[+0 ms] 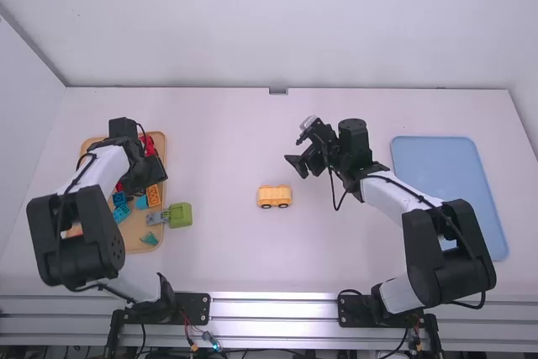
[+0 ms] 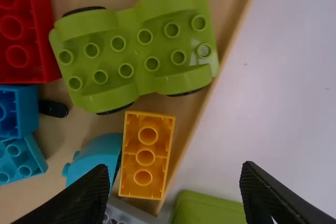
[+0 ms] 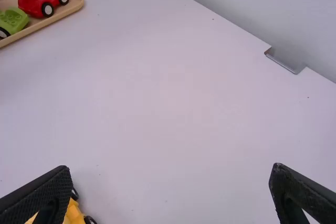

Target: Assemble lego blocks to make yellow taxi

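Note:
My left gripper (image 1: 153, 176) hangs over the wooden tray's right part; in the left wrist view my left gripper (image 2: 173, 195) is open, fingers wide apart. An orange-yellow block (image 2: 146, 153) lies studless side up beside a green wheeled base (image 2: 136, 45) and a light-blue piece (image 2: 97, 158). My right gripper (image 1: 299, 164), above the table right of centre, also shows in the right wrist view, where my right gripper (image 3: 170, 182) stands open with nothing between its fingers. The yellow wheeled car base (image 1: 274, 197) sits mid-table, and part of that yellow base (image 3: 73, 212) shows beside a right finger.
The wooden tray (image 1: 133, 245) on the left holds red (image 2: 23, 30), blue (image 2: 21, 158) and other pieces. A green-and-grey piece (image 1: 179, 214) straddles its right rim. A blue tray (image 1: 430, 157) lies at the right, partly behind the right arm.

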